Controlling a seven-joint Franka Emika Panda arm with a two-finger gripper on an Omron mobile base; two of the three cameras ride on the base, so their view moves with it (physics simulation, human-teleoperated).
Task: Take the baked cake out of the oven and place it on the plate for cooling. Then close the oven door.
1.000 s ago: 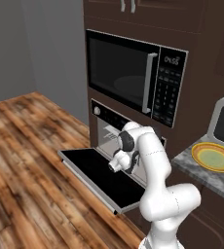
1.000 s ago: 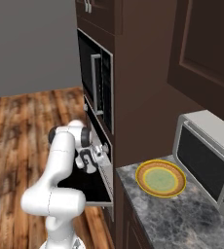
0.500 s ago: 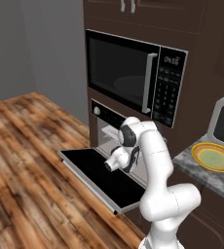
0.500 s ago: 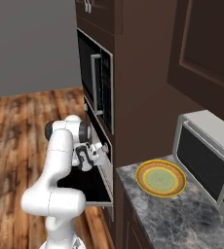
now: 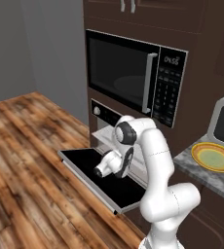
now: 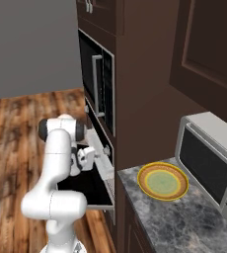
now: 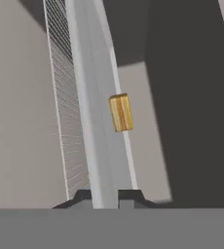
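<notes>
The baked cake [image 7: 120, 112] is a small golden-brown block inside the oven, lying beside a grey tray edge and a wire rack [image 7: 65, 112]. My gripper [image 7: 105, 198] is closed; the tray edge is held between its fingertips, and the cake sits well ahead of them. Seen from the left base, the gripper [image 5: 104, 168] hangs just over the oven door [image 5: 80, 161], which is dropped flat in front of the oven [image 5: 102, 111]. From the right base, the gripper [image 6: 90, 156] sits at the oven's mouth above the door [image 6: 86, 191]. The plate [image 6: 162, 181] [image 5: 214, 156] stands bare on the counter.
A black microwave [image 5: 128, 78] hangs above the oven. A grey countertop box with a dark window [image 6: 209, 163] stands behind the plate on the stone counter [image 6: 155, 222]. Wooden floor [image 5: 31, 165] spreads left of the open door.
The hand has dropped slightly lower and further out over the open door. Door and plate are unmoved; the tray has slid outward with the cake.
</notes>
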